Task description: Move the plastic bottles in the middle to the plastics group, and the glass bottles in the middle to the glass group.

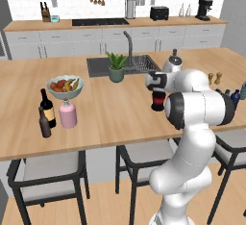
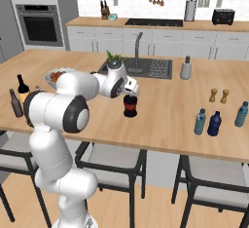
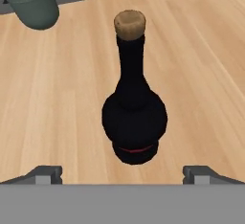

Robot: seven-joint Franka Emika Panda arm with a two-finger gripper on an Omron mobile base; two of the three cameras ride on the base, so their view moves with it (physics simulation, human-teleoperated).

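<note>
The glass bottle [image 3: 134, 122], squat and near-black with a red label and a cork, stands upright in the middle of the wooden counter [image 1: 110, 118]. My gripper [image 3: 123, 175] is open, hovering just above and in front of it [image 2: 130, 106], with its fingertips [image 3: 45, 174] wide on either side and touching nothing. The glass group, a tall wine bottle [image 1: 47, 107] and a slim brown bottle [image 1: 44, 123], stands at the counter's left end. The plastics group, a few blue bottles [image 2: 214, 123], stands at the right end. Plastic bottles in the middle are out of view.
A pink bottle [image 1: 67, 114] and a fruit bowl [image 1: 65, 87] sit beside the glass group. A potted plant [image 1: 116, 68] and the sink [image 1: 139, 64] lie behind the squat bottle. Two brown shakers [image 2: 219, 95] and a grey bottle [image 2: 185, 68] stand to the right. Stools line the near edge.
</note>
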